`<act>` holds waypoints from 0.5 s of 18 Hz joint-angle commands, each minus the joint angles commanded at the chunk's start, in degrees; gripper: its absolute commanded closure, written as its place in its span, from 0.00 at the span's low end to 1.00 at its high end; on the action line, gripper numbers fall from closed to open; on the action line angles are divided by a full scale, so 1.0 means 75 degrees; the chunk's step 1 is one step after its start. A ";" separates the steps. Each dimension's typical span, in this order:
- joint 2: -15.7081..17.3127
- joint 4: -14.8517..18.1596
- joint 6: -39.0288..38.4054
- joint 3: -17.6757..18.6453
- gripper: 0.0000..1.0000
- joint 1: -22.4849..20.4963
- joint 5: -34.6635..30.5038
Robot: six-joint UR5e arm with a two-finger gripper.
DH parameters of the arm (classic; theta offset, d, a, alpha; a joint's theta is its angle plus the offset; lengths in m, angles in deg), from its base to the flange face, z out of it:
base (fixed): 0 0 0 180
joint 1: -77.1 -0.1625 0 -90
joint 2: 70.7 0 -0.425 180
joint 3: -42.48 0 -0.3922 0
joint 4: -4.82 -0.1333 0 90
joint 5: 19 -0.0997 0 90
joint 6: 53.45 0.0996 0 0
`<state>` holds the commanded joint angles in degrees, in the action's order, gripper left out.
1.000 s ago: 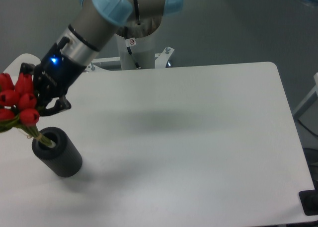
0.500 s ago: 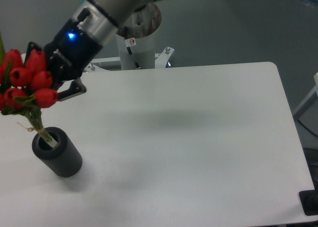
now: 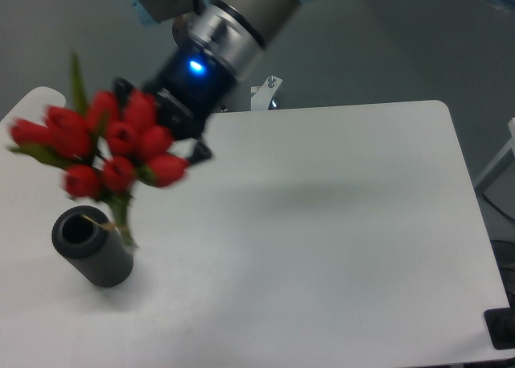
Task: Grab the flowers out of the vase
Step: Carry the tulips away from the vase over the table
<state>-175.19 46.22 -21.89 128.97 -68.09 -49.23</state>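
The flowers, a bunch of red tulip buds with green leaves, hang in the air at the left, blurred by motion. Their stems end just right of the vase's mouth, outside it. My gripper is shut on the flowers from the right, its black fingers partly hidden behind the buds. The vase, a short dark grey cylinder, stands on the white table at the lower left with its mouth showing hollow.
The arm's white pedestal stands behind the table's far edge. A dark object sits at the table's lower right corner, and a white frame shows past the right edge.
The gripper has carried the flowers up and to the right. Their stems, which stood in the vase's mouth before, are now out of it.
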 joint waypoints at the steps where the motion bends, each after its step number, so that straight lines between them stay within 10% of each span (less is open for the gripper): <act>1: -0.0152 -0.0012 0.0000 -0.0106 0.67 -0.0093 -0.0012; 9: -0.0868 -0.0035 0.1545 -0.0436 0.67 -0.0820 -0.0105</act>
<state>-181.71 45.95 -10.31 125.70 -74.24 -50.02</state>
